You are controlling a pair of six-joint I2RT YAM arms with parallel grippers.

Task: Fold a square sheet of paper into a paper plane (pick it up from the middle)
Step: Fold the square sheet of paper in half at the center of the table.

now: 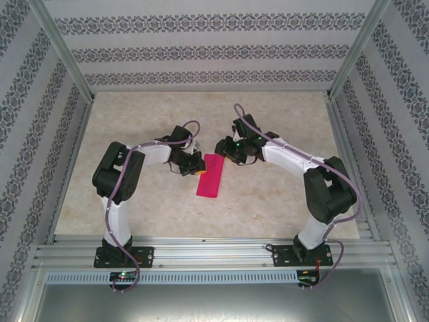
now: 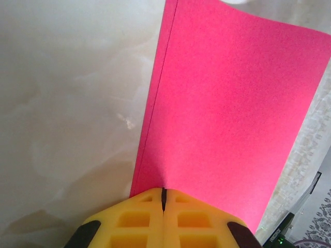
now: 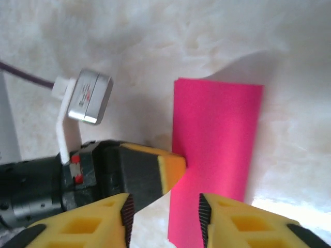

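1. Aluminium rail (image 1: 214, 255) along the near edge of the bench (image 1: 268, 201) carries both arm bases. The left arm (image 1: 120, 181) and right arm (image 1: 322, 191) bend inward toward the middle.
2. Magenta-pink, the sheet of paper (image 1: 210, 176) lies flat on the pale marbled bench between the two arms. It is doubled over into a long rectangle, and the left wrist view shows two layers along one long edge (image 2: 227, 113).
3. The left jaws are pressed together, yellow fingertips (image 2: 139, 217) meeting in a thin seam. Their tip (image 3: 173, 168) touches a long edge of the sheet (image 3: 217, 139). Whether they pinch the paper or merely rest on it cannot be told.
4. The right jaws stand apart, yellow fingers (image 3: 77, 227) flanking a gap above the end of the sheet that lies farther from the bases.
5. Beyond, patterned wallpaper panels (image 1: 201, 50) close off the back and sides.
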